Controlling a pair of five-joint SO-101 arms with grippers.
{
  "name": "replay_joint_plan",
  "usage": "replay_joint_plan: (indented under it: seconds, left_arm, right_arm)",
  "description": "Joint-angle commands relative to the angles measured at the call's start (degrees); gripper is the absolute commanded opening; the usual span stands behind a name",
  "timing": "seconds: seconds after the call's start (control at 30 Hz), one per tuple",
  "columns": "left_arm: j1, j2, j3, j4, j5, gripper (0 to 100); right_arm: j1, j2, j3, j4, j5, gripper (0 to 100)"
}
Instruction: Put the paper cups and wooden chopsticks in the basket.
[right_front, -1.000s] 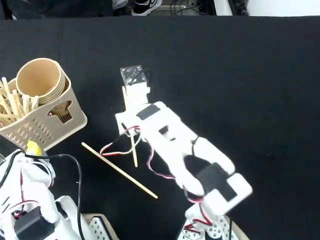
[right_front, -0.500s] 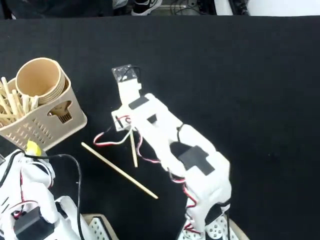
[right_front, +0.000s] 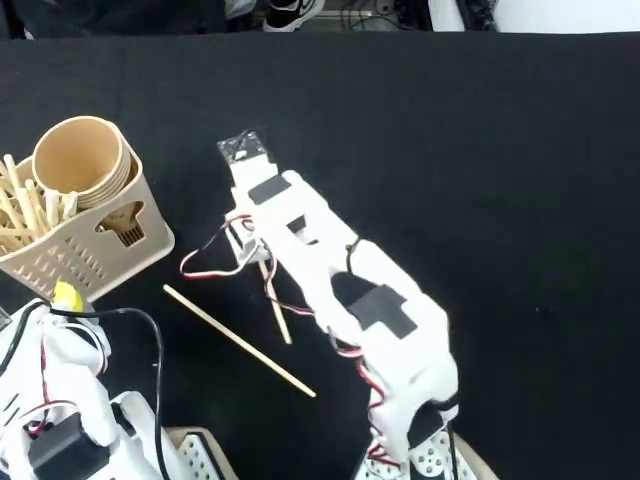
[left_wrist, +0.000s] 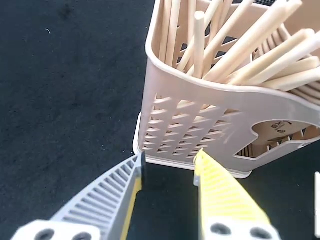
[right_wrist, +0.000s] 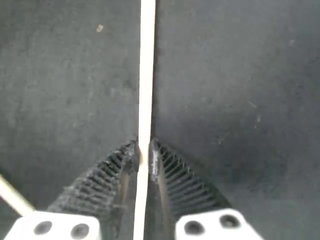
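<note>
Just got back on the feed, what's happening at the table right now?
The right end effector is shut on a wooden chopstick near the middle of the black table. A second chopstick lies loose on the table close by. The left end effector sits open right beside the basket, holding nothing. The basket already holds stacked paper cups and a bundle of chopsticks.
</note>
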Motion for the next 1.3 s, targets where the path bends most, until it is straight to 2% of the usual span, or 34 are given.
replay_joint_plan:
  seconds: [0.0, 0.13, 0.27, 0.37, 0.5, 0.63, 0.77, 0.87, 1.13, 1.27]
  left_arm:
    - [-1.10, -0.26, -0.22, 0.09, -0.09, 17]
    - [-1.10, -0.26, -0.22, 0.18, -0.09, 17]
    - [-1.19, -0.26, -0.22, 0.18, -0.18, 17]
    - [-3.74, -0.35, -0.22, -0.18, -0.18, 17]
    - [-6.29, -0.35, -0.66, -0.18, -0.18, 18]
    - [-5.93, -0.35, -0.57, -0.18, -0.18, 18]
    - [-5.93, -0.35, -0.40, -0.18, -0.26, 18]
    - [-5.93, -0.35, -0.31, -0.18, -0.26, 18]
    - [-5.85, -0.35, -0.22, 0.18, -2.99, 17]
    - [-5.85, -0.35, -0.22, 0.18, -2.99, 17]
  right_arm:
    - [2.90, -13.23, 2.07, 3.08, 0.18, 1.1]
    - [2.29, -31.78, 8.48, 3.25, 0.18, 1.1]
    - [-4.13, -51.56, 12.70, -4.22, -0.09, 1.1]
    - [-11.08, -63.34, 18.86, -19.52, -2.11, 1.1]
    - [-17.76, -70.20, 29.05, -48.62, 1.14, 1.1]
    - [-21.71, -65.54, 36.35, -75.43, 9.05, 1.1]
    - [-23.38, -54.20, 35.30, -91.16, 10.64, 1.1]
    - [-24.88, -44.62, 28.79, -100.66, 10.90, 1.1]
    - [-24.88, -16.57, 1.71, -103.30, 10.99, 1.2]
    - [-24.70, -8.48, -4.44, -103.21, 11.78, 1.2]
